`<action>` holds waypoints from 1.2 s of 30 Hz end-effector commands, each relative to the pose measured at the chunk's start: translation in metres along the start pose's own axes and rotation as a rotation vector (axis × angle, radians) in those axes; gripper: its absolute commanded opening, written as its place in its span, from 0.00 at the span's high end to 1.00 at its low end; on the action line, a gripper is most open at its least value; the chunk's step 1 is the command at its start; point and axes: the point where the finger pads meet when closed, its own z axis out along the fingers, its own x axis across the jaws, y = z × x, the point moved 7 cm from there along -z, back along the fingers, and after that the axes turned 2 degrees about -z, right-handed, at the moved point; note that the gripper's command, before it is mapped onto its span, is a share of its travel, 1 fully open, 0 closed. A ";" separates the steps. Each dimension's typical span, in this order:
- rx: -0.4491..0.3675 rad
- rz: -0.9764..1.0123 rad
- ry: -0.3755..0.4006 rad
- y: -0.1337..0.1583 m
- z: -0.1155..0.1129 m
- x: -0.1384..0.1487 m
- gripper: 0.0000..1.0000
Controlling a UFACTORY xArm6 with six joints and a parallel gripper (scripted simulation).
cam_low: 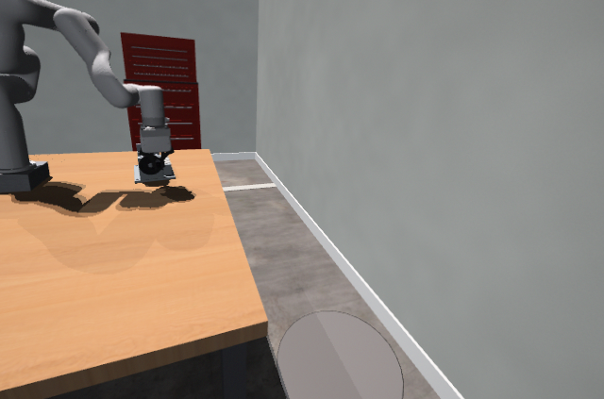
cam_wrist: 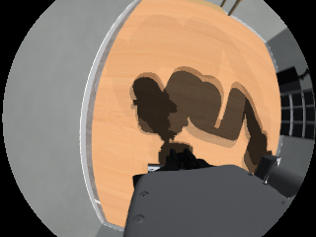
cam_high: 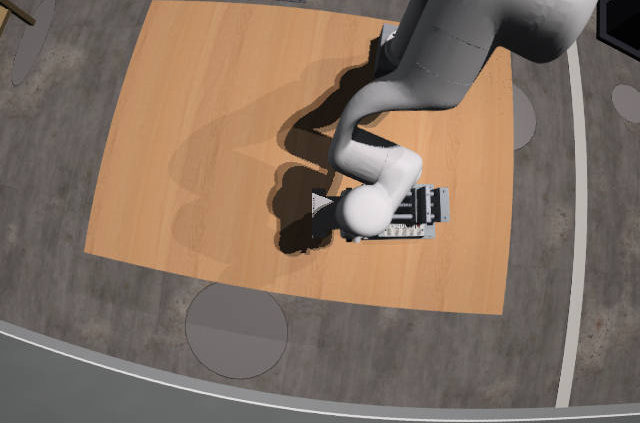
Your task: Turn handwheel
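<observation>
The slide fixture (cam_high: 413, 214) is a small grey frame with rails and a white ruler strip along its near side, standing on the wooden table. Its black handwheel (cam_low: 151, 165) faces the side camera at the fixture's end. My gripper (cam_low: 155, 157) comes straight down onto the wheel's upper rim and is shut on the handwheel's handle. From above, my wrist (cam_high: 364, 209) hides the wheel and fingers. The stop's pointer and the scale figures are too small to read. The wrist view shows my gripper body (cam_wrist: 204, 224) and shadows on the table.
My arm's base (cam_low: 19, 174) stands at the table's far side. A red tool cabinet (cam_low: 163, 90) stands behind the table against the back wall. A grey wall runs along the right of the table.
</observation>
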 end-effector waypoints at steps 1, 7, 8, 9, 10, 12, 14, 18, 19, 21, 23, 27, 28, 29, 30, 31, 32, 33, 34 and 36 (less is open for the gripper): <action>0.001 0.001 -0.001 0.000 -0.005 0.002 0.94; 0.001 0.001 -0.001 0.000 -0.012 0.009 0.94; 0.001 0.001 -0.001 0.000 -0.013 0.010 0.94; 0.001 0.001 -0.001 0.000 -0.013 0.012 0.94; 0.001 0.001 -0.001 0.000 -0.014 0.013 0.94; 0.001 0.001 -0.001 0.000 -0.015 0.016 0.94; 0.001 0.001 -0.001 0.000 -0.015 0.016 0.94; 0.001 0.001 -0.001 0.000 -0.017 0.022 0.94; 0.001 0.001 -0.001 0.000 -0.017 0.023 0.94; 0.001 0.001 -0.001 0.000 -0.017 0.026 0.94; 0.001 0.001 -0.001 0.000 -0.017 0.028 0.94; 0.001 0.001 -0.001 0.001 -0.016 0.034 0.94; 0.001 0.001 -0.001 0.001 -0.015 0.035 0.94; 0.001 0.001 -0.001 0.001 -0.015 0.036 0.94; 0.001 0.001 -0.001 0.001 -0.015 0.036 0.94; 0.001 0.001 -0.001 0.001 -0.015 0.036 0.94; 0.001 0.001 -0.001 0.001 -0.014 0.038 0.94; 0.001 0.001 -0.001 0.001 -0.013 0.039 0.94; 0.001 0.001 -0.001 0.001 -0.013 0.040 0.94; 0.001 0.001 -0.001 0.001 -0.011 0.043 0.94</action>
